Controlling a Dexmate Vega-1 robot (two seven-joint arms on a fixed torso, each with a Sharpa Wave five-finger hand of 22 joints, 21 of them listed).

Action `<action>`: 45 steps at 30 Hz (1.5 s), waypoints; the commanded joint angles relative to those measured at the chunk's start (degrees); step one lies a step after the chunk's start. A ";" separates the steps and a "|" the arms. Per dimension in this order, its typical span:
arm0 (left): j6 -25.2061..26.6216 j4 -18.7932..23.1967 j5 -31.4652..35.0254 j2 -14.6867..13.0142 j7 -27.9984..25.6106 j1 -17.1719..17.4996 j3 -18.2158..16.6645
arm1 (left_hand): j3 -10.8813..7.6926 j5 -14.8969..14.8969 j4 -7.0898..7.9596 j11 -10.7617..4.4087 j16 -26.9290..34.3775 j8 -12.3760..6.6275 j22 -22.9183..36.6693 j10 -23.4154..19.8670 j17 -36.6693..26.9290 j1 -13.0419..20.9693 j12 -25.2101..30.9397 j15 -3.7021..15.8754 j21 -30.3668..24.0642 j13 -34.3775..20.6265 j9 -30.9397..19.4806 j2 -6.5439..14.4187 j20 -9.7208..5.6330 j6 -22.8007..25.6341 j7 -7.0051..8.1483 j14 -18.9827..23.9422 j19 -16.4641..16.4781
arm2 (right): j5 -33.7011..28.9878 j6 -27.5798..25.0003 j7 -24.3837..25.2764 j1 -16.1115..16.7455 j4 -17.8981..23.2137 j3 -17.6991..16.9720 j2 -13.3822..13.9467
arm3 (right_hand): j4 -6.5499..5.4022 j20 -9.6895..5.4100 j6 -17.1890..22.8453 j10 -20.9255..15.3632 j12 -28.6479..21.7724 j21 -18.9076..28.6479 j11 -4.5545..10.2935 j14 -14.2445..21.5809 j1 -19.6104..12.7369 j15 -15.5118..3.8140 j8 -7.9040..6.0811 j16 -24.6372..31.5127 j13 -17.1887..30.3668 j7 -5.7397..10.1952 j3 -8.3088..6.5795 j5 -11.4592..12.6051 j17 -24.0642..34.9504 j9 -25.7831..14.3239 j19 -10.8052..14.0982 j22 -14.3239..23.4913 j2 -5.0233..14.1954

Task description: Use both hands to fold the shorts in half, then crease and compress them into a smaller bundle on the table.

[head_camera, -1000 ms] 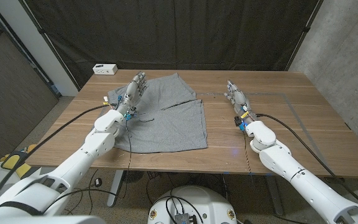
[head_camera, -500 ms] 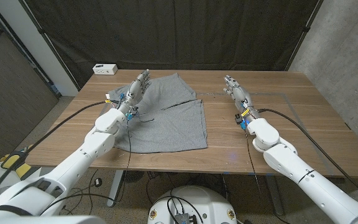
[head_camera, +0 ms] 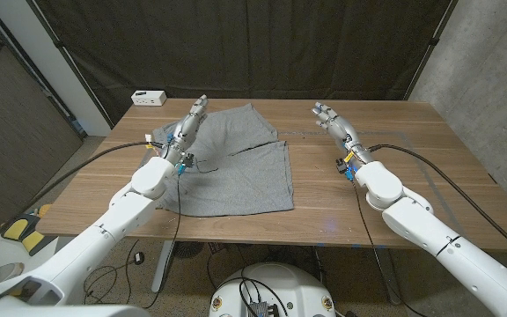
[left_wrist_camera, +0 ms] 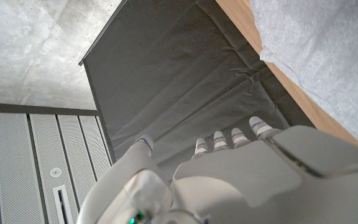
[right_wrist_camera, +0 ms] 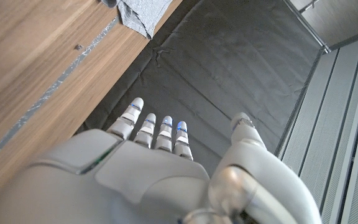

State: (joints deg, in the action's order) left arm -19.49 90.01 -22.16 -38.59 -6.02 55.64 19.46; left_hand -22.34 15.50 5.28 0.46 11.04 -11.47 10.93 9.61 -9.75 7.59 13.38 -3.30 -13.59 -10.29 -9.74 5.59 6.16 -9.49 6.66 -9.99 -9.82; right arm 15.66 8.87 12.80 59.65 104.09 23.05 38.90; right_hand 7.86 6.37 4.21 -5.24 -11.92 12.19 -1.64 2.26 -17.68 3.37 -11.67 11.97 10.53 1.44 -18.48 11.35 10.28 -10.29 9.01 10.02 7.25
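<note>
Grey shorts [head_camera: 236,163] lie spread flat on the wooden table [head_camera: 394,167], waistband toward the left, legs toward the right. My left hand [head_camera: 188,129] hovers over the shorts' left side with its fingers stretched out and nothing in it. My right hand [head_camera: 333,125] is raised to the right of the shorts, apart from the cloth, fingers extended and empty. In the left wrist view the grey cloth [left_wrist_camera: 328,56] and the hand's fingers [left_wrist_camera: 229,140] show against the dark curtain. A corner of the shorts [right_wrist_camera: 138,14] shows in the right wrist view, beyond the fingers [right_wrist_camera: 154,127].
A small white box [head_camera: 149,98] sits at the table's far left corner. A dark curtain [head_camera: 253,44] hangs behind the table. Grey tape lines [head_camera: 412,145] mark the wood on the right side.
Both hands have lifted and reached farther toward the table's back edge. The shorts have not moved.
</note>
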 commanded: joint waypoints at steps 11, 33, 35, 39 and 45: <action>8.46 15.97 11.83 -8.53 -11.15 11.40 -6.29 | -0.22 -0.60 -1.06 0.77 -0.06 -0.17 0.08 -0.37 -0.15 1.37 0.44 -0.50 0.13 -0.25 -0.25 0.06 0.48 0.25 0.20 -4.26 -0.77 | -10.80 -9.23 2.18 1.88 10.58 0.45 5.86 | 0.61 -0.21 0.53 -0.73 -0.24 0.14 0.47 0.76 -1.48 -0.10 -0.18 0.30 0.34 0.16 -0.58 -0.27 0.14 -0.17 0.72 0.17 0.36; 15.05 26.39 20.78 -12.69 -15.37 22.97 -15.20 | -0.30 -1.22 -1.69 0.69 -0.28 0.22 0.11 -0.38 -0.18 1.98 0.10 -0.53 0.30 -0.29 -0.27 -0.09 0.50 0.20 0.24 -4.21 -0.90 | -20.36 -17.92 1.94 2.04 18.91 3.09 8.03 | 1.15 -0.52 0.99 -1.45 -0.14 0.14 0.99 1.62 -3.06 -0.67 0.00 0.24 0.36 0.50 -1.28 -0.74 0.13 -0.21 1.41 0.16 0.47; 15.51 27.25 21.16 -12.77 -15.16 24.07 -16.12 | -0.30 -1.27 -1.74 0.80 -0.29 0.24 0.11 -0.41 -0.19 2.02 0.09 -0.50 0.31 -0.29 -0.28 -0.10 0.48 0.21 0.30 -4.20 -0.91 | -21.31 -18.99 1.54 2.05 19.87 3.43 8.41 | 1.17 -0.50 1.00 -1.48 -0.14 0.14 1.02 1.63 -3.14 -0.67 0.02 0.22 0.36 0.50 -1.31 -0.76 0.13 -0.21 1.45 0.16 0.47; 16.49 28.75 22.62 -12.75 -15.11 26.20 -17.85 | -0.31 -1.50 -1.95 -0.26 -0.38 0.35 0.13 -0.26 -0.20 2.20 -0.09 -0.48 0.36 -0.30 -0.28 -0.16 0.43 0.18 0.25 -4.27 -0.93 | -22.10 -20.62 0.76 2.25 21.28 3.80 8.75 | 1.19 -0.58 0.98 -1.53 -0.09 0.11 1.12 1.69 -3.34 -0.81 0.08 0.18 0.37 0.57 -1.39 -0.80 0.14 -0.22 1.49 0.15 0.48; 18.32 31.03 25.98 -12.23 -15.55 29.51 -20.15 | -0.32 -1.64 -2.07 -0.41 -0.39 0.43 0.14 -0.28 -0.21 2.30 -0.16 -0.41 0.38 -0.31 -0.29 -0.19 0.45 0.14 0.27 -4.21 -0.92 | -23.87 -23.36 0.08 2.93 23.60 4.38 9.63 | 1.13 -0.68 0.75 -1.51 -0.01 0.07 1.20 1.68 -3.50 -0.90 0.24 0.11 0.38 0.83 -1.43 -0.85 0.18 -0.23 1.53 0.16 0.52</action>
State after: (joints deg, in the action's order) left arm -4.46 116.60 -1.42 -50.75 -20.71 79.36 3.58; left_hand -22.64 13.96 3.64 0.39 10.80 -11.22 10.94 9.22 -9.73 9.26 13.37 -3.60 -13.30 -10.27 -9.72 5.28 6.14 -9.28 6.86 -9.67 -9.82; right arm -4.70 -9.79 13.92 61.76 123.57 26.25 47.21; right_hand 8.97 5.63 4.81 -6.25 -11.92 12.19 -0.61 3.48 -20.17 2.76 -11.67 11.97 10.80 2.06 -19.60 10.58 10.27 -10.27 10.15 10.00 7.77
